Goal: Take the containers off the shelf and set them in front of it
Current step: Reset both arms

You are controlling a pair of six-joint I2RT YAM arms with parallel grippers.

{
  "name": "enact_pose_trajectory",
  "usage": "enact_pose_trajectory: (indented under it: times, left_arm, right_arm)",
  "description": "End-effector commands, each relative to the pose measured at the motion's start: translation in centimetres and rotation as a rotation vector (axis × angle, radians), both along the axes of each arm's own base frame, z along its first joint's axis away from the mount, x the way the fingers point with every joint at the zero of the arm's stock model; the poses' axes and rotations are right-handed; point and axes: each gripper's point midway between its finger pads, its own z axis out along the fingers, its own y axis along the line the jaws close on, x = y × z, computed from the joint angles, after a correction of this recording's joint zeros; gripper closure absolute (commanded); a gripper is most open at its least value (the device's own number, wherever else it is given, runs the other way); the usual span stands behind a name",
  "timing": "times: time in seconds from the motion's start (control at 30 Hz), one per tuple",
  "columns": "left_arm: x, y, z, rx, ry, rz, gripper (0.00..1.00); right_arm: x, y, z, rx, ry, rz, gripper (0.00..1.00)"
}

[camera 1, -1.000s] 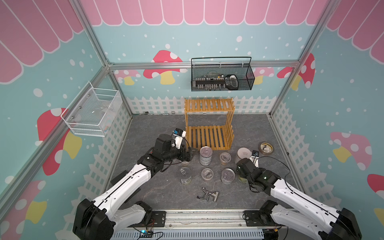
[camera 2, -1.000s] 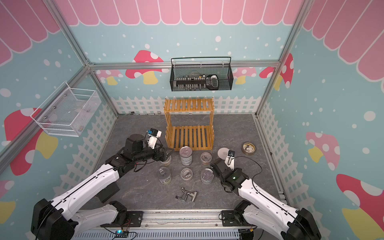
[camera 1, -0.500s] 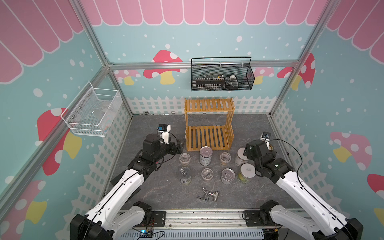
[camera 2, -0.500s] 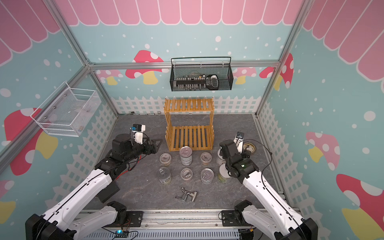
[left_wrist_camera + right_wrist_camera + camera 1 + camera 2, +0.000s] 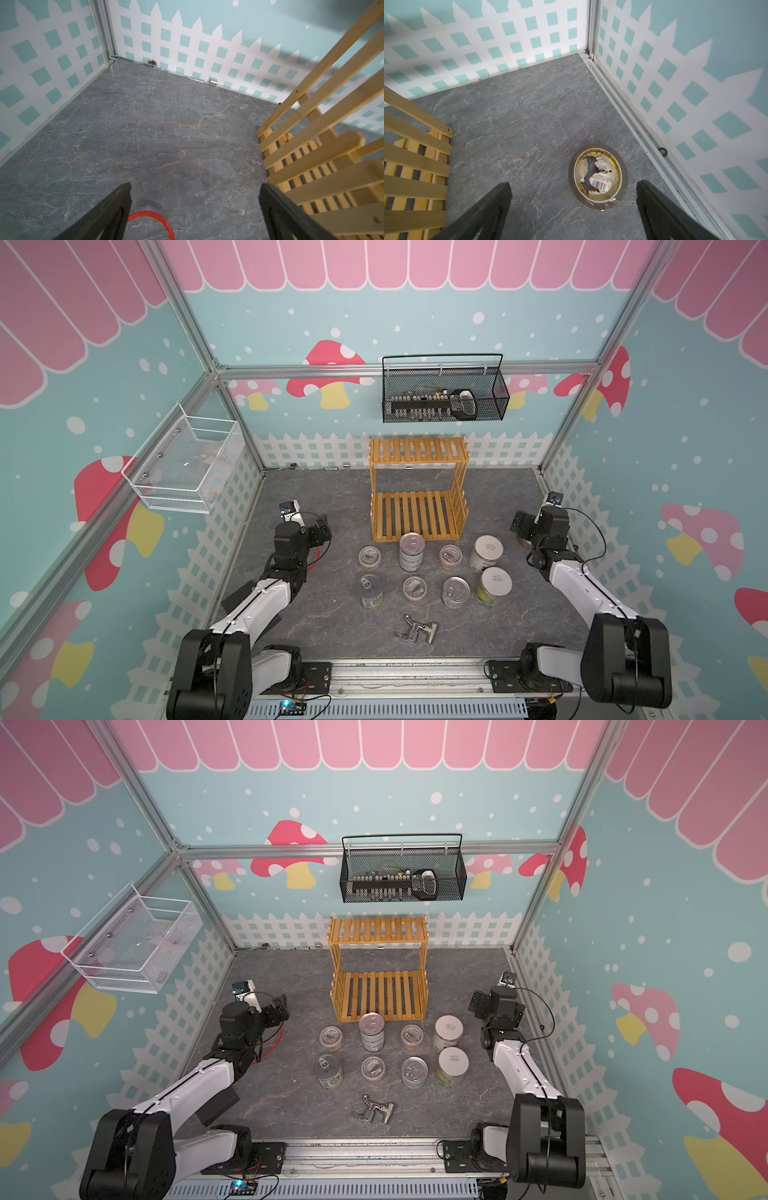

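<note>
Nothing can be read as words. Inside the core of the tape roll [image 5: 598, 175] sits a torn paper label with a barcode [image 5: 601, 184] and lines of fine print, too small to make out. In a top view the rear white-lidded jar [image 5: 487, 548] and the front white-lidded jar [image 5: 495, 578] bear grey lid print, illegible

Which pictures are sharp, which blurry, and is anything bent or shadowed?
In both top views all is sharp, yet the wide lens makes the frame posts lean outward. In the left wrist view the left gripper and the nearest shelf slats are soft, and a shadow dims the fence wall. In the right wrist view the tape roll is crisp, the right gripper blurred.
</note>
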Motion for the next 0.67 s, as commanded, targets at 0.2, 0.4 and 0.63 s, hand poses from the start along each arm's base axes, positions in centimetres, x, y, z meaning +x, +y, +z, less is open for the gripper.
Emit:
enact_pose_trajectory:
  times: [0.2, 0.4, 0.63]
  left_arm:
    - [1.8, 0.8, -0.6, 0.094, -0.158, -0.051, 0.01]
    - [1.9, 0.4, -0.5, 0.087, -0.194, -0.084, 0.01]
    - [1.5, -0.5, 0.1, 0.088, -0.226, -0.133, 0.01]
  right_arm:
    - [1.7, -0.1, -3.1, -0.034, -0.146, 0.117, 0.01]
    - [2.0, 0.9, -3.8, -0.024, -0.162, 0.178, 0.01]
    - [1.6, 0.9, -2.9, -0.034, -0.189, 0.174, 0.01]
